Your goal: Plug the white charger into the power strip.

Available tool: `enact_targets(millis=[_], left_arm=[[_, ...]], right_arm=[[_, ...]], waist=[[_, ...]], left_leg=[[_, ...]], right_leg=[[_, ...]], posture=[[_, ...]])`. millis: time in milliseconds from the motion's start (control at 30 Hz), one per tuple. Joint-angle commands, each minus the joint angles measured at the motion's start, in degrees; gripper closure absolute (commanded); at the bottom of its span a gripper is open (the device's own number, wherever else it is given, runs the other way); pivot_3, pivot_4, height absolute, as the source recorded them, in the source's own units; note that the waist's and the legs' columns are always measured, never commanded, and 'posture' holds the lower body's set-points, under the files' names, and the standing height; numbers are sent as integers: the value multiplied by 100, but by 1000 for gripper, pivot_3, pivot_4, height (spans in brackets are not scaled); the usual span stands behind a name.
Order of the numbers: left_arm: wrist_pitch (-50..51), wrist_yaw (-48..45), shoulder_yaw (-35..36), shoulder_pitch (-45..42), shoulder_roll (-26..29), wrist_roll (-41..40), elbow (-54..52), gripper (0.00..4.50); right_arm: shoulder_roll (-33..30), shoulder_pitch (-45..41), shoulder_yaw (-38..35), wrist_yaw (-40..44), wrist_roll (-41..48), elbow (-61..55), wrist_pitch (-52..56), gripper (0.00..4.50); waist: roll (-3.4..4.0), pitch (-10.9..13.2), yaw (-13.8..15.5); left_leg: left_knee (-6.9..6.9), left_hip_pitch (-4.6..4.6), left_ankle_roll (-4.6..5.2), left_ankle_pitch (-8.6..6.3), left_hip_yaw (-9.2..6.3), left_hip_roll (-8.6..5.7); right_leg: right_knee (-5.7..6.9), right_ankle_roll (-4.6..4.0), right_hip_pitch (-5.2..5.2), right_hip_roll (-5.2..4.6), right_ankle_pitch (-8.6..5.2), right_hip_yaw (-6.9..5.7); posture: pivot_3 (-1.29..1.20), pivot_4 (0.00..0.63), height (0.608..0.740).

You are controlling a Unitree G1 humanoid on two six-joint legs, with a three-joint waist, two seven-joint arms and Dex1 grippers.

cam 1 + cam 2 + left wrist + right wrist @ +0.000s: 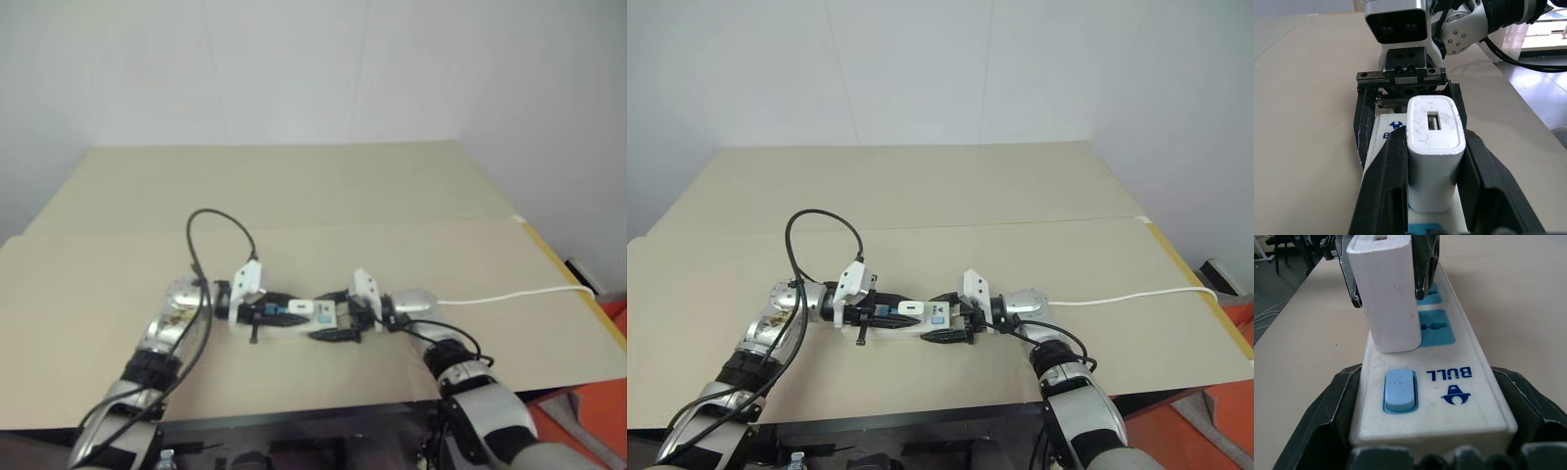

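The power strip point(1449, 404) lies flat on the table, a long white bar with blue socket faces point(1437, 327) and a blue switch point(1399, 390). My right gripper point(1427, 379) is shut on its switch end, one black finger point(1327, 416) along each side. The white charger point(1434, 147) stands upright on the strip at the socket nearest the switch. My left gripper point(1434, 139) is shut on it, its fingers point(1392, 181) pressed to both sides. The charger's base meets the strip's face and its prongs are hidden. In the left eye view both grippers meet at the table's front middle, around the charger point(299, 306).
The strip's thin white cord point(509, 294) runs right to the table's edge point(578, 284). A black cable loop point(220, 230) rises from my left arm. The beige table point(294, 186) stretches back to a white wall.
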Motion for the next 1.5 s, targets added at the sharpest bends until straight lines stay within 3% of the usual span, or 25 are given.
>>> enact_targets(millis=[33,367,733,767,1067,1267,1400,1500], left_arm=[[-70,-281,-107,276,352,346,550,3504],[-479,-298,-241,212,297,454,956,3504],[44,-284,-362,239,387,442,737,3504],[114,-301,-372,251,400,431,694,2751],[287,-372,-285,289,412,361,567,29],[2,-433,4,127,508,284,610,29],[-324,-868,342,-324,869,110,729,29],[-417,-1110,567,-634,1208,-15,691,0]], right_arm=[[-170,-8,-32,102,-57,129,21,1062],[-205,20,-19,90,-37,83,37,1062],[-191,29,-18,78,-32,74,48,1062],[-193,31,-18,82,-30,72,49,1062],[-181,12,-10,83,-33,96,44,1062],[-159,-19,-16,66,-44,132,27,1062],[-167,12,-19,60,-35,89,101,1062],[-191,39,-36,7,-52,41,92,74]], waist=[[0,0,-9],[3,-7,-14],[7,-13,-14],[9,-14,-23],[59,-47,91],[59,-48,97],[57,-46,93],[43,-37,96]], left_leg=[[0,0,0,0,0,0],[-1,2,0,0,2,0],[-2,3,1,0,1,0],[-2,3,1,0,1,0],[-9,31,1,-1,8,-5],[-9,28,1,-1,9,-5],[-9,19,1,-1,8,-4],[-7,-6,1,-1,5,-4]], right_leg=[[0,0,0,0,0,0],[0,-1,2,0,-1,0],[0,0,3,0,-2,0],[0,0,3,0,-3,0],[2,36,24,-8,-31,1],[1,32,22,-7,-31,2],[2,31,12,-5,-31,0],[0,25,-7,-5,-27,-9]], posture=[[0,150,740],[0,150,740],[0,150,740],[0,150,740],[0,150,740],[0,150,740],[0,150,740],[0,150,740]])
